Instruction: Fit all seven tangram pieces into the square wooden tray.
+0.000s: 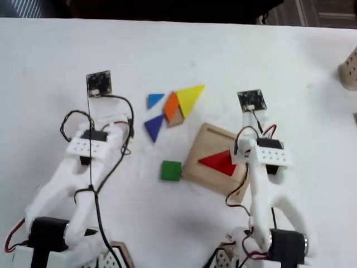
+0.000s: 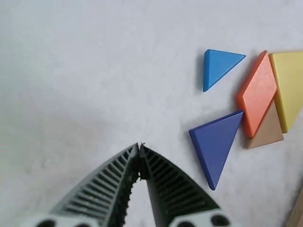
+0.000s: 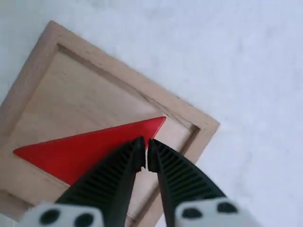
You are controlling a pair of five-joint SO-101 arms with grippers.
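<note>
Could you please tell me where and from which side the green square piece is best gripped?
Probably from straight above, since the green square lies flat on the table. Put the fingers on its near and far edges, as the high view shows them. Both look free, whereas the edge facing the wooden tray sits close to the tray's rim.

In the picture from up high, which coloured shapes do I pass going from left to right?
Light blue wooden triangle → orange wooden parallelogram → yellow wooden triangle → red wooden triangle, lying in the square wooden tray.
</note>
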